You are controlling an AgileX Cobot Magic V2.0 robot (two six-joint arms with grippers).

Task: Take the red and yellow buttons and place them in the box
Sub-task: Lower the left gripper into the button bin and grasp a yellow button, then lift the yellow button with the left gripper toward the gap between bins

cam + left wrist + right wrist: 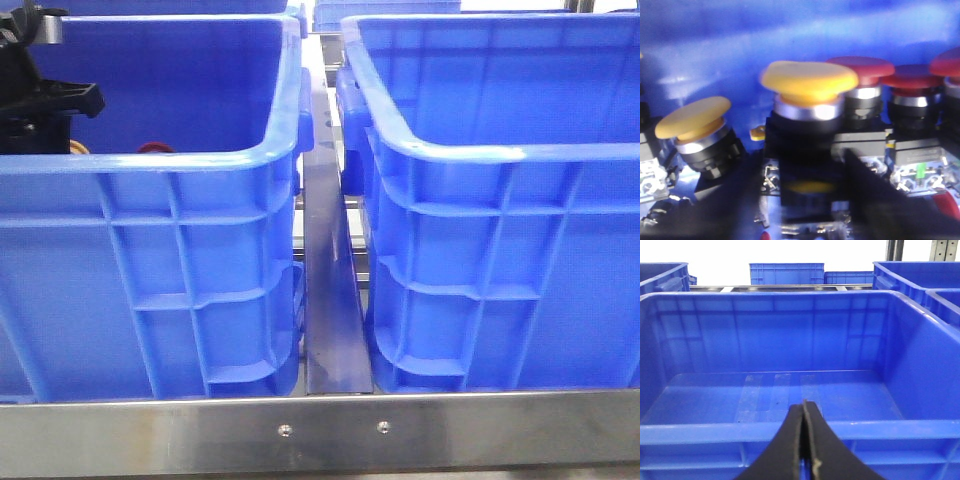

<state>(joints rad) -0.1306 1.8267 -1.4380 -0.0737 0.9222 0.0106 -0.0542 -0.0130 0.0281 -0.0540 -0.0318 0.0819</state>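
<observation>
In the left wrist view, a yellow button (810, 82) with a silver collar and black body stands upright in the left blue crate (150, 160). My left gripper (805, 170) is open. Its dark fingers (875, 190) straddle the button's black body, with narrow gaps on both sides. Red buttons (862, 70) stand close behind it. The front view shows only the left arm (40, 90) reaching into that crate. The box (790, 390) on the right is empty. My right gripper (804, 407) is shut on nothing, just outside the box's near rim.
Another yellow button (692, 117) and more red ones (912, 80) crowd the left crate floor. A steel rail (330, 290) runs between the two crates, and a metal bar (320, 430) crosses the front. More blue crates (785, 272) stand behind.
</observation>
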